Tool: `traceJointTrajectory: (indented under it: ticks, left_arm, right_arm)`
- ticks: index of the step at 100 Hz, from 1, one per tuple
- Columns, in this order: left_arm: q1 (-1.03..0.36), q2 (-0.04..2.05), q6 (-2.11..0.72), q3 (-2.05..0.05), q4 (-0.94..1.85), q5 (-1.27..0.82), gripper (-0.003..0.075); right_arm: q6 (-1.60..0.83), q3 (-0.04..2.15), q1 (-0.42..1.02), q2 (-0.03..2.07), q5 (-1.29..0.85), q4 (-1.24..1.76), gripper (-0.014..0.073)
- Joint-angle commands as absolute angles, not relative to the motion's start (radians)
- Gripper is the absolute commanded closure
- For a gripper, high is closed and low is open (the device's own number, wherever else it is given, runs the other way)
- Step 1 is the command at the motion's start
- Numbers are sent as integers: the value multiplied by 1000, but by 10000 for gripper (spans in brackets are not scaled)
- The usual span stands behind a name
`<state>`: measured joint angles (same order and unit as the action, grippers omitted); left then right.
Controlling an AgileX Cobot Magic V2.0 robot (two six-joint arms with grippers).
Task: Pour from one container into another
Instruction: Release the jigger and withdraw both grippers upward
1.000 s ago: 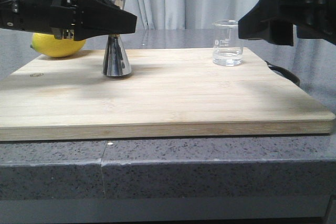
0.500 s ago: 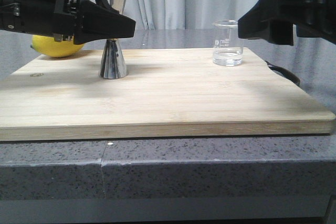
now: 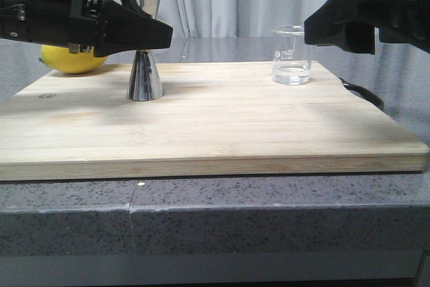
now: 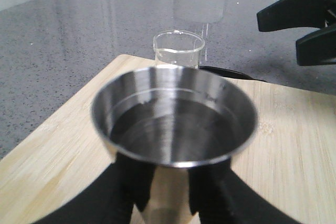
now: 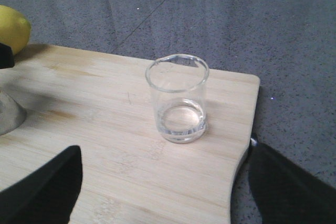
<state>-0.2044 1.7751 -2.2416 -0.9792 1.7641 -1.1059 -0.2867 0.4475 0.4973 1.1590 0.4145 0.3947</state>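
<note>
1. Landmark: wooden cutting board [image 3: 215, 119] lying flat on the grey speckled surface [image 3: 269, 226]
2. Steel jigger [image 3: 145, 75] stands upright on the board's back left part; base on the wood, wide cup up
3. Left hand [image 3: 158, 33] is closed on the jigger's narrow waist; in the left wrist view both black fingers [image 4: 131, 182] press against it just below the upper cup
4. Glass beaker [image 3: 291, 55] stands upright on the board's back right part, well apart from the jigger; a shallow layer of clear liquid at the bottom
5. Right hand [image 3: 339, 28] hangs above the board's right side, just beside the beaker and not touching it; fingers spread wide either side of the beaker in the right wrist view, holding nothing
6. Lemon [image 3: 74, 58] sits on the board's back left corner, behind the left hand
</note>
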Motion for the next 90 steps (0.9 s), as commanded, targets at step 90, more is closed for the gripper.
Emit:
traceJointTrajectory:
  ticks: [90]
  left_arm:
    - [-210,1382,-1413,-1006,1019,-816,236]
  right_arm:
    - [-364,781,171,885,-599,285,13]
